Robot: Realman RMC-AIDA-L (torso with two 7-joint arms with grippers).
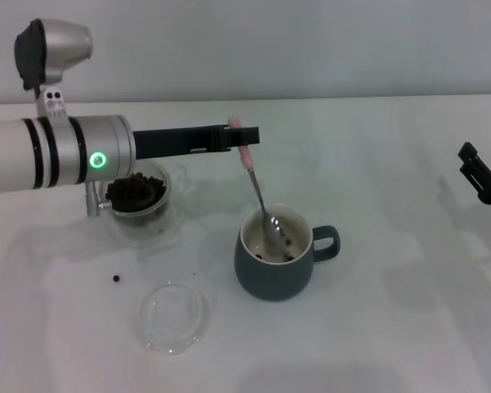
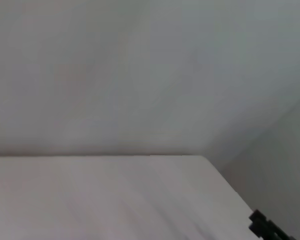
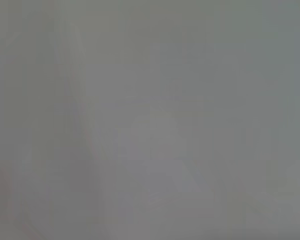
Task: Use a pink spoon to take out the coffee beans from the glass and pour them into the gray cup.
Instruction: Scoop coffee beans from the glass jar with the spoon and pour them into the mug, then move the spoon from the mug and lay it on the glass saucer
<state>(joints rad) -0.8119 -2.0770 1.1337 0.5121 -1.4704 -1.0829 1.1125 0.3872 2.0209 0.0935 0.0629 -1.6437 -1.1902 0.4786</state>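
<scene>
**Spoon tipped inside the gray cup, beans going in**

The left gripper (image 1: 244, 137) reaches out over the middle of the table, its black fingers pinching the top of the pink spoon (image 1: 256, 187) by its pale handle. The spoon hangs steeply, its shiny metal bowl down inside the gray cup (image 1: 276, 264), which stands nearer the front edge with its loop handle pointing toward the right edge. A few coffee beans (image 1: 277, 255) lie on the cup's cream inside.

To finish this pour well, I judge the spoon bowl should stay below the rim and roll gently until it empties; the beans are small, hard and round, so they will bounce or roll off if dropped from height. One stray bean (image 1: 116, 278) already lies on the table near the left edge.

The glass (image 1: 137, 199), clear and rounded, sits toward the left edge under the arm, dark beans heaped in it. A flat clear dish (image 1: 173, 315) lies near the front edge.

The right gripper (image 1: 484, 173) is parked at the right edge; its fingers are open.
</scene>
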